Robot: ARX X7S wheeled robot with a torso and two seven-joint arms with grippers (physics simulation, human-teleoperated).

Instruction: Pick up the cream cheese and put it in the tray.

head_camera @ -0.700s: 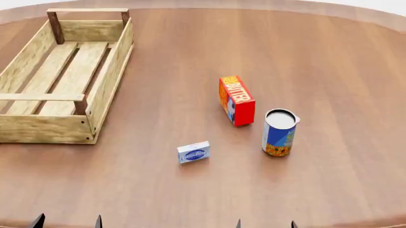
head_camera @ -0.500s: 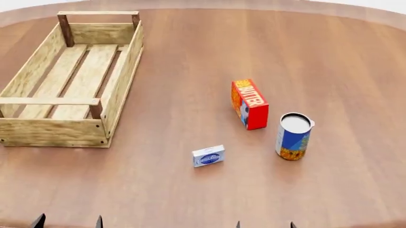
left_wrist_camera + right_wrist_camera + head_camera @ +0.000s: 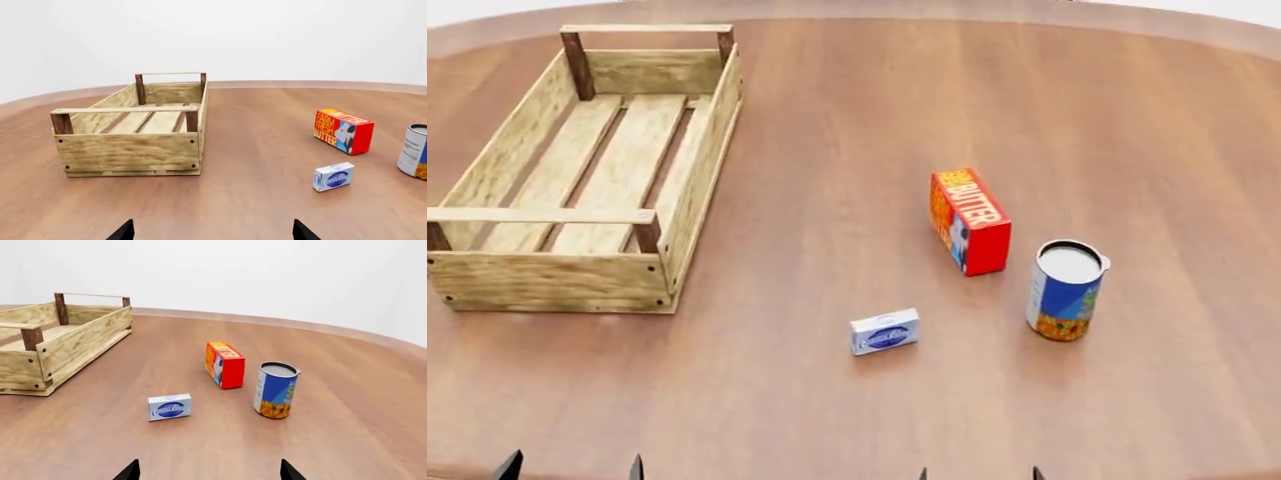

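Note:
The cream cheese (image 3: 885, 332) is a small white-and-blue box lying on the wooden table, near the middle front; it also shows in the left wrist view (image 3: 333, 176) and the right wrist view (image 3: 169, 407). The tray (image 3: 687, 210), a long slatted wooden crate with dark corner posts, stands at the far left (image 3: 127, 152) (image 3: 80, 342) and holds nothing. My left gripper (image 3: 571, 467) and right gripper (image 3: 978, 473) sit at the near edge, only their dark fingertips showing. Both are open and hold nothing, well short of the box.
A red-orange butter box (image 3: 970, 221) stands upright right of centre. A blue-and-orange can (image 3: 1065, 291) stands just right of it. The round table's far edge (image 3: 961, 8) curves along the back.
The head view has shifted: tray, boxes and can all slide rightward in the picture. No object has moved on the table, and the fingertips stay at the bottom edge.

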